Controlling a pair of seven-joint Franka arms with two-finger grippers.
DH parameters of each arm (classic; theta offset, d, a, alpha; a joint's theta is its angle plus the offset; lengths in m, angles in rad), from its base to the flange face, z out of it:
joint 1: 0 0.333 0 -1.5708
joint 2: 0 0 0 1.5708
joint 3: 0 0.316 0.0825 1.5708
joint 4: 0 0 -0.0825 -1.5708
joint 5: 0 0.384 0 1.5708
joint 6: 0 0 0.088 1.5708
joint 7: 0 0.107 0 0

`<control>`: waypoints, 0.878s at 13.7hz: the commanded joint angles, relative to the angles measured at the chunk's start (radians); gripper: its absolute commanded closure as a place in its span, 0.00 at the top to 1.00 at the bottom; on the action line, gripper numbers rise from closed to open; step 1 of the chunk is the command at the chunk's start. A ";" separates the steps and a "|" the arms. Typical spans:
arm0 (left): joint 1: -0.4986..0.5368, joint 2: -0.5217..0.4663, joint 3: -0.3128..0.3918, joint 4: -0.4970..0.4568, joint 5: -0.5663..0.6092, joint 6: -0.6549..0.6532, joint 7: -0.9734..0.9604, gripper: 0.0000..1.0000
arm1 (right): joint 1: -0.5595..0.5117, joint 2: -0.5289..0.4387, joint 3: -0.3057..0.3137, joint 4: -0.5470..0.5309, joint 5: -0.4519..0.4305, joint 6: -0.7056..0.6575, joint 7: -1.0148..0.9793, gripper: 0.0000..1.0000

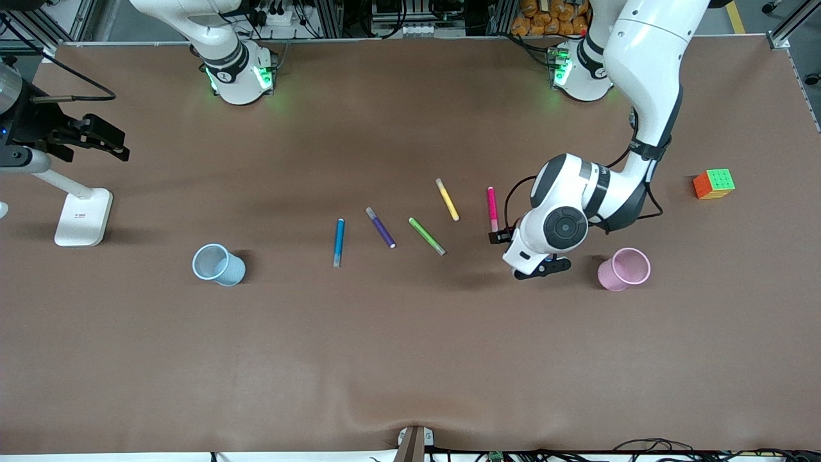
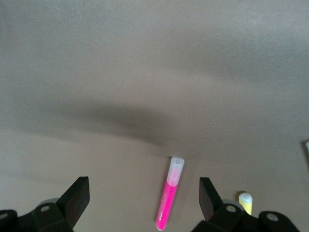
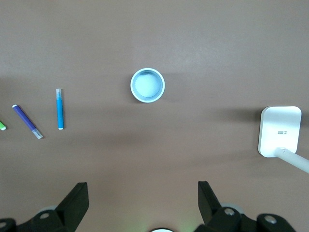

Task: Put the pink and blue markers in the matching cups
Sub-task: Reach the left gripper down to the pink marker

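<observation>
Pink marker (image 2: 169, 199) sits right under the left gripper (image 2: 144, 198), arm bent low over the desk (image 1: 410, 359), fingers (image 2: 77, 195) spread wide. Right gripper (image 3: 143, 200) waits up high, fingers apart.

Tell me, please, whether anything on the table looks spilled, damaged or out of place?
Nothing spilled or damaged. Only the puzzle cube looks out of place, alone toward the left arm's end, apart from the markers and cups.
</observation>
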 commanded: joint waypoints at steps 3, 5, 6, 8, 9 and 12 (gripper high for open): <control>-0.007 -0.096 -0.021 -0.162 -0.010 0.076 -0.018 0.98 | 0.009 -0.004 0.000 -0.007 -0.007 0.008 0.014 1.00; -0.010 -0.082 -0.028 -0.166 -0.010 0.077 -0.018 0.88 | 0.018 0.000 0.000 -0.007 -0.007 0.013 0.016 1.00; -0.016 -0.070 -0.032 -0.163 -0.010 0.080 -0.018 0.87 | 0.023 0.003 0.000 -0.007 -0.006 0.016 0.016 1.00; -0.027 -0.047 -0.039 -0.165 -0.013 0.112 -0.020 0.83 | 0.026 0.012 0.000 -0.007 -0.006 0.017 0.017 1.00; -0.032 -0.036 -0.039 -0.159 -0.026 0.113 -0.021 0.81 | 0.032 0.016 0.000 -0.007 -0.006 0.019 0.017 1.00; -0.056 -0.007 -0.039 -0.150 -0.050 0.134 -0.023 0.74 | 0.043 0.026 0.000 -0.022 -0.001 0.045 0.019 1.00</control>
